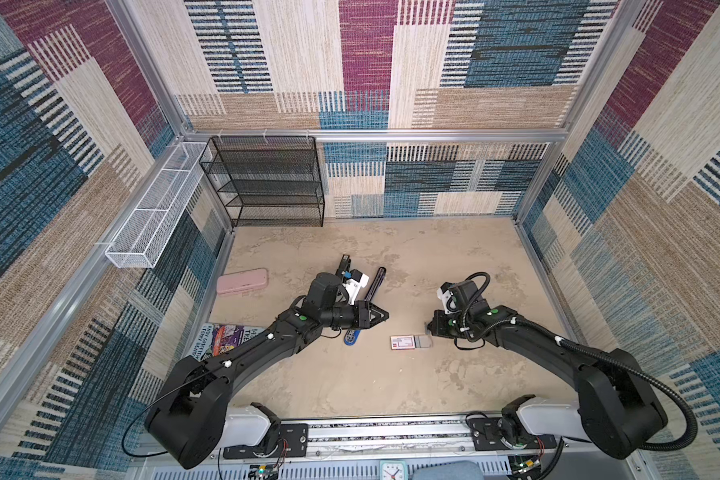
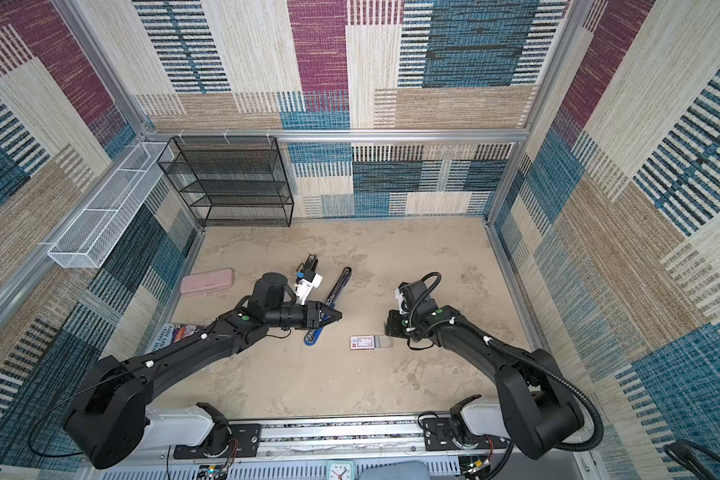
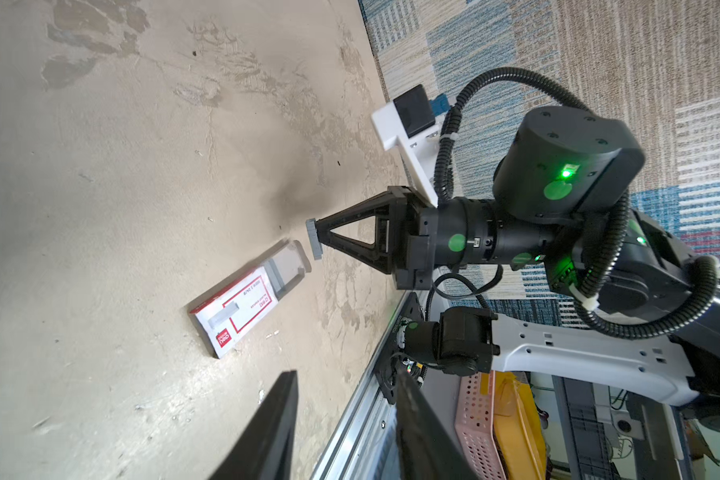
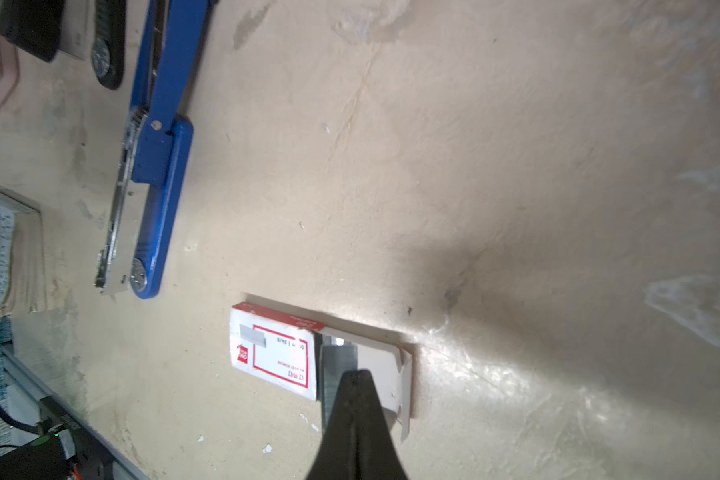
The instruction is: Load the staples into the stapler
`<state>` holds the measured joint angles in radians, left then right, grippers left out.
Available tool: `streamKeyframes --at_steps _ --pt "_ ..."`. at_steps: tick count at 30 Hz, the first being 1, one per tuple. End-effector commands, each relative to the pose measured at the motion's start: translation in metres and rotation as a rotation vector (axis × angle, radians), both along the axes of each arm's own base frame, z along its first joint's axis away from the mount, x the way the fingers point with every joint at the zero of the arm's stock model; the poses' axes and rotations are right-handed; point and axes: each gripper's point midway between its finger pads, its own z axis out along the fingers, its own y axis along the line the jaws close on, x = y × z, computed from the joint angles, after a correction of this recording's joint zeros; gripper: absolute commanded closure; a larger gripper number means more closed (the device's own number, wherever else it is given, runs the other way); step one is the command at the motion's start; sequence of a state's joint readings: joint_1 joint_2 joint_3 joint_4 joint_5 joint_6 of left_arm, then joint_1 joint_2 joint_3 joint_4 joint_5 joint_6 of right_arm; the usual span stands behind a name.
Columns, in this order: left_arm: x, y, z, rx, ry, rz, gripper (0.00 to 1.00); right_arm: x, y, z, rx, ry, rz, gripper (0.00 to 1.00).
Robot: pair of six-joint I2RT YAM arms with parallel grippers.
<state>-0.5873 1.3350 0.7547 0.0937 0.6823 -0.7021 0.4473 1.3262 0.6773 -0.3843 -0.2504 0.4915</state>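
The staples box [image 1: 404, 342], white with a red label, lies flat on the table with its grey tray [image 1: 424, 341] slid out. My right gripper [image 1: 428, 328] hovers just over the tray's outer end, shut on a grey strip of staples [image 3: 314, 239], which lies across the fingertips in the right wrist view [image 4: 337, 365]. The stapler [image 4: 159, 166] lies folded open, blue base and metal channel facing up, its black arm [image 1: 375, 284] stretched toward the back. My left gripper [image 1: 385, 314] hangs above the stapler, open and empty; its fingers [image 3: 283, 415] stand apart.
A pink oblong case [image 1: 242, 281] lies at the left, with a printed booklet [image 1: 225, 338] nearer the front. A small black object [image 1: 344, 264] sits left of the stapler's back end. A black mesh shelf [image 1: 267, 183] and a white mesh basket [image 1: 154, 208] stand at the back left.
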Motion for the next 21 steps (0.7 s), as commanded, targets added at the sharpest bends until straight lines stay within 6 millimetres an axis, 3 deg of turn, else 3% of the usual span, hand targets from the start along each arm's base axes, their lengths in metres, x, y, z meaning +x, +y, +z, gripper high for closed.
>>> streamKeyframes --at_steps 1,9,21 --pt "0.001 -0.001 0.001 -0.001 -0.026 -0.003 0.58 0.002 -0.001 -0.009 -0.052 0.007 -0.026 1.00" --pt "-0.003 0.001 -0.008 0.003 -0.009 0.004 0.59 -0.003 0.007 -0.027 -0.120 0.061 -0.018 1.00" --pt "-0.003 0.000 -0.011 -0.002 -0.002 0.000 0.59 -0.011 0.006 -0.029 -0.172 0.076 -0.010 1.00"
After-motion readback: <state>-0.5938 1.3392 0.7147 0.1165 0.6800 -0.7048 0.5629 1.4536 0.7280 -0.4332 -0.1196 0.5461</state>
